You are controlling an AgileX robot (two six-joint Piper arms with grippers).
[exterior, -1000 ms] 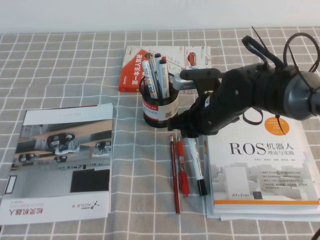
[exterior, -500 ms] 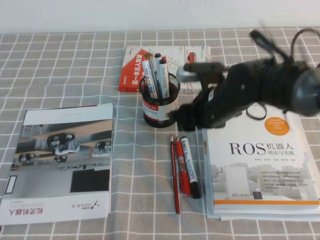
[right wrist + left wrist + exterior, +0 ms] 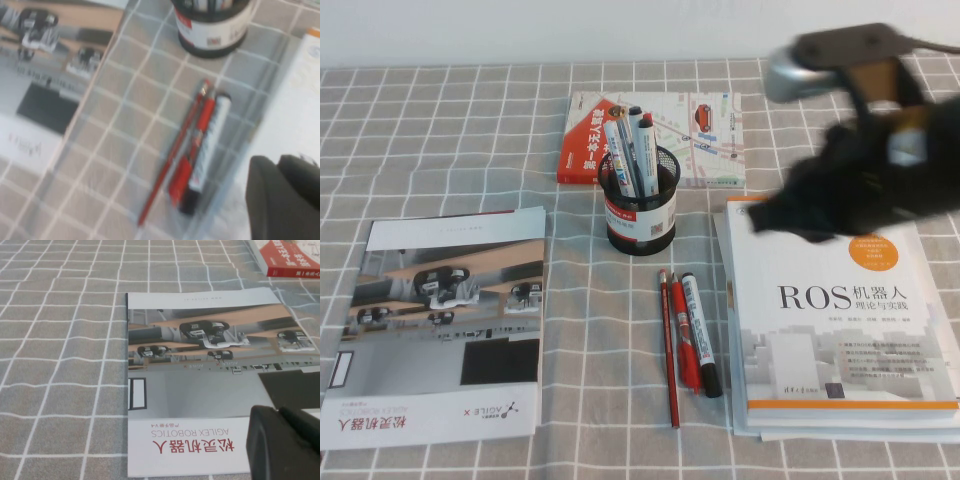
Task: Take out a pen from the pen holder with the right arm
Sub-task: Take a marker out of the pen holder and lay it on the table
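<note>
The black mesh pen holder [image 3: 638,205] stands at mid-table with several pens [image 3: 632,150] upright in it; the right wrist view shows its base [image 3: 212,32]. Just in front of it, side by side on the cloth, lie a red pencil [image 3: 669,350], a red pen [image 3: 682,335] and a white marker with a black cap [image 3: 699,332]. My right gripper [image 3: 785,215] hovers, blurred, over the far corner of the ROS book, right of the holder. Its fingers [image 3: 262,190] are shut and empty. My left gripper [image 3: 277,412] is shut, clear of the AgileX booklet [image 3: 200,390].
A stack topped by the white ROS book [image 3: 840,320] lies at the right. The AgileX booklet [image 3: 440,320] lies at the left. A red and white book [image 3: 690,130] lies flat behind the holder. A grey checked cloth [image 3: 470,140] covers the table.
The white marker has left my right gripper and now lies beside the red pen. The right arm has swung up and to the right, away from the pens, and its fingers have shut.
</note>
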